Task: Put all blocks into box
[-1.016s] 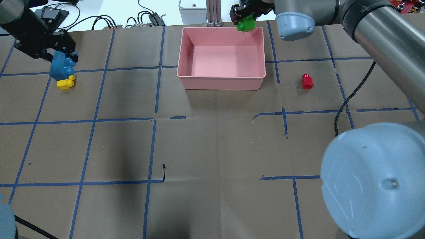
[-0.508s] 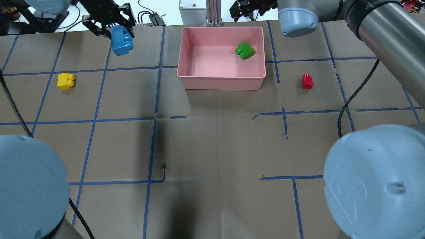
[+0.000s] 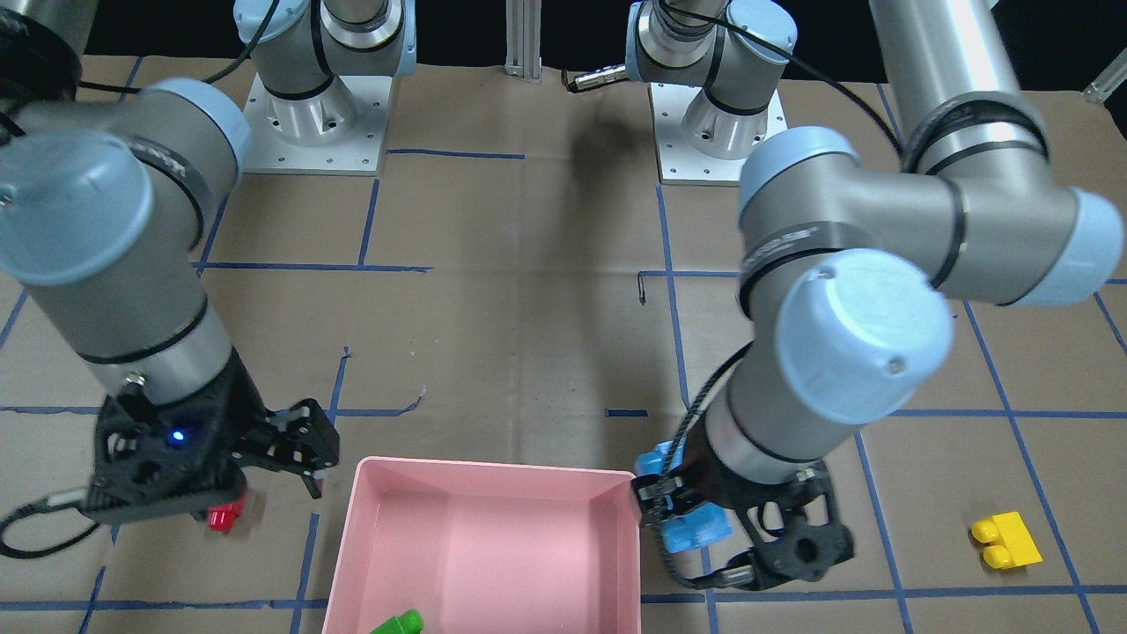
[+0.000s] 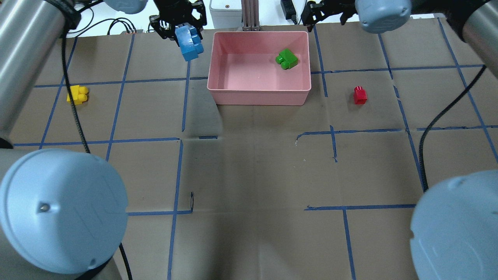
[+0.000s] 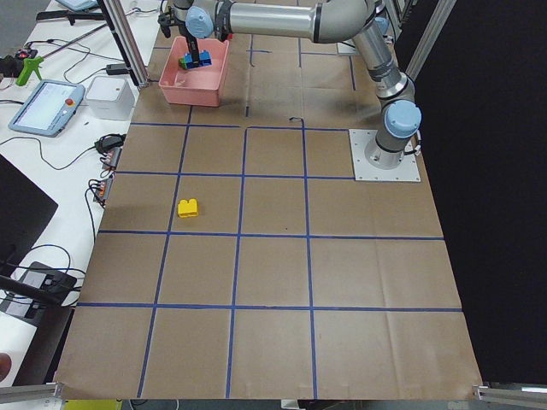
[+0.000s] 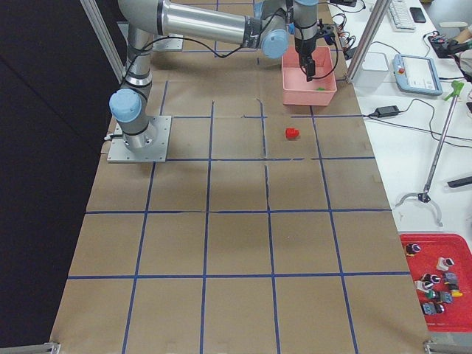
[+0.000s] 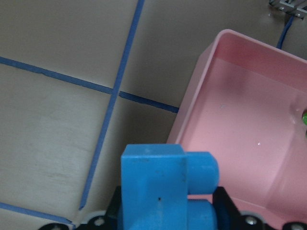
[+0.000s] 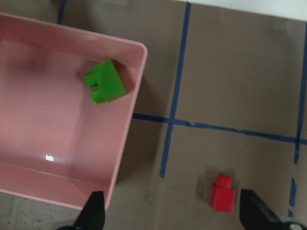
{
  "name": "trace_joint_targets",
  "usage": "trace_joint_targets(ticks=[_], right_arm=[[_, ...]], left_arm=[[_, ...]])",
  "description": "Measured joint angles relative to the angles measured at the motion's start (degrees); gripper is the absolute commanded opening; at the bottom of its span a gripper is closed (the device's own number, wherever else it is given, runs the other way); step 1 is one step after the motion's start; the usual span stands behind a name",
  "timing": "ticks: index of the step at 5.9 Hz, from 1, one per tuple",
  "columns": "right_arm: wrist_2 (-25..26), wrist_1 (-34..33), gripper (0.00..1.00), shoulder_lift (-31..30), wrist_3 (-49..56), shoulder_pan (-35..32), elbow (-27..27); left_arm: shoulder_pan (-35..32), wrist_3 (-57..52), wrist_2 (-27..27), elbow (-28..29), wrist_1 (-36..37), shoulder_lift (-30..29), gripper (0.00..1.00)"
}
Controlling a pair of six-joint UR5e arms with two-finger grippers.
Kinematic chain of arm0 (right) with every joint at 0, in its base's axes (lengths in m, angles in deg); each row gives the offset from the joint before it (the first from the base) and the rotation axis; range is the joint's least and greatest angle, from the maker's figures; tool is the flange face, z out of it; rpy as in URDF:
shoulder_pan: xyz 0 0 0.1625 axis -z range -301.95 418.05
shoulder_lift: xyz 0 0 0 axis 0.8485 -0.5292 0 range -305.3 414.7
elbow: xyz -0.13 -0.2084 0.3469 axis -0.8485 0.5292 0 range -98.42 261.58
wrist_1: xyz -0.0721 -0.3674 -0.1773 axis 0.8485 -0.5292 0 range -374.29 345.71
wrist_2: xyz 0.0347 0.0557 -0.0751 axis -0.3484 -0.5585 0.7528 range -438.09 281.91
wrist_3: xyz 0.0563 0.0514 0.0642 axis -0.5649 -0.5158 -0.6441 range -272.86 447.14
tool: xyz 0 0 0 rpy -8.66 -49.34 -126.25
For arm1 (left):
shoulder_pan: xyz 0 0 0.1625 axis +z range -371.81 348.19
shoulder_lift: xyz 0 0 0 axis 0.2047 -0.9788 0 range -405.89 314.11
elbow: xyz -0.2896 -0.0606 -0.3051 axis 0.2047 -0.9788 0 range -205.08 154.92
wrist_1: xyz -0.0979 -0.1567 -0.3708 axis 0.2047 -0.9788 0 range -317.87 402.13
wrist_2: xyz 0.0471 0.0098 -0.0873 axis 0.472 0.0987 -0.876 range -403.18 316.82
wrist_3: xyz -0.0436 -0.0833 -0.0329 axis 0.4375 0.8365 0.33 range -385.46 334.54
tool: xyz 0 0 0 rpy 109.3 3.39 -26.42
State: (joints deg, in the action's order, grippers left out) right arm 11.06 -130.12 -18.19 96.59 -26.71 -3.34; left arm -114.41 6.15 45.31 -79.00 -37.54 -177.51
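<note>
I saw the left end effector [image 4: 183, 29] pinching the blue block [image 7: 153, 187] beside the box [image 4: 258, 90], green block [image 4: 286, 59] inside, right end effector [image 8: 175, 213] spread above the red block [image 8: 222, 193], yellow block [image 4: 77, 95] well apart.

Pink box [image 4: 258, 97], green block [image 4: 287, 59], blue block [image 4: 189, 46], red block [image 4: 360, 95]

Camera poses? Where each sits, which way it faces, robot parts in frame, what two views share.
Overhead exterior: behind robot, looking forward-down at the box; both arms' joints foreground.
Front-facing: across the table, facing the robot; both bases, arms mirrored.
Exterior left: table's left end, looking along; left arm nearest, yellow block.
Exterior right: right end; right arm nearest, red block.
Left wrist: down past left claw gripping blue block.
Right wrist: down between open right claw.
Overhead and right wrist share the green block in the box.
</note>
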Motion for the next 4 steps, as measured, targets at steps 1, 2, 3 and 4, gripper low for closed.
trace_joint_targets(ticks=[1,2,3,4], right_arm=[[-0.17,-7.86,0.99,-2.5,0.73,4.75,-8.23],[-0.31,-16.27,0.99,-2.7,1.99,7.58,-14.46],[-1.28,-23.17,0.99,-1.29,2.76,8.54,-18.34],[-3.03,-27.55,0.99,1.31,2.97,8.76,-19.95]], left_arm=[[-2.46,2.26,0.2,0.55,3.18,-3.45,0.91],[-3.37,2.38,0.21,0.69,5.19,-5.27,0.99],[-3.5,1.35,0.2,0.76,6.25,-5.5,0.99],[-3.35,-0.5,0.2,1.12,6.53,-4.8,0.99]])
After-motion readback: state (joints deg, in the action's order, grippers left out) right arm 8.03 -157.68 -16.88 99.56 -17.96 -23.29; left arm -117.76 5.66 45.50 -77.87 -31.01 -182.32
